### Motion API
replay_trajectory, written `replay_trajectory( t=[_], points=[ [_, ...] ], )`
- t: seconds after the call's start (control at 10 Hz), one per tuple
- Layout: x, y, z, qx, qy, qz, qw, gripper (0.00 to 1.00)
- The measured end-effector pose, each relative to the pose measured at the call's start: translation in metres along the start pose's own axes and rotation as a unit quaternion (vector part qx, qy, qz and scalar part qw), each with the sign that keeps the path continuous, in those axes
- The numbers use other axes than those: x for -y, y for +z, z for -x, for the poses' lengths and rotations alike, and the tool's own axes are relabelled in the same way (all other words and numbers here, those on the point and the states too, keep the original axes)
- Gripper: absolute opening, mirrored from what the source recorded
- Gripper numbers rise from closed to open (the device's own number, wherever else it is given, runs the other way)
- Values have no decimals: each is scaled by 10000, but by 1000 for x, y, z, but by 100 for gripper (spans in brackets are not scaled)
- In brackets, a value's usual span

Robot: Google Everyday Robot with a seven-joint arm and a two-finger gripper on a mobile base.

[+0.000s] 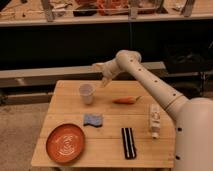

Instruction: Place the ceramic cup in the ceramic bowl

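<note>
In the 1 camera view, the counter is a rectangle of pale, smooth wood.

The ceramic cup stands upright on its back-left part. It is a small, plain white tumbler, glossy and slightly tapered. Its long axis is vertical and its mouth faces up; I cannot tell what is inside.

The ceramic bowl sits near the front-left corner, well apart from the cup. It is a wide, shallow, round orange-red dish, bare inside except for faint pale markings.

Between the 2 lies a soft-looking blue pad. An orange carrot lies right of the cup, roughly left to right. A flat black ridged strip and a white bottle on its side lie further right.

My jaws hang in the air over the counter's back edge, just up and right of the cup and not touching it. They stand apart and hold nothing. My white arm reaches in from the right.
</note>
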Motion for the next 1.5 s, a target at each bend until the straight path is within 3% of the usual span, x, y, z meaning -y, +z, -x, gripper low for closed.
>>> replay_trajectory(
  t=[0.5,1.5],
  points=[
    [-8,27,4,324,-40,154,9994,80],
    [-19,59,17,626,-35,296,9976,80]
  ],
)
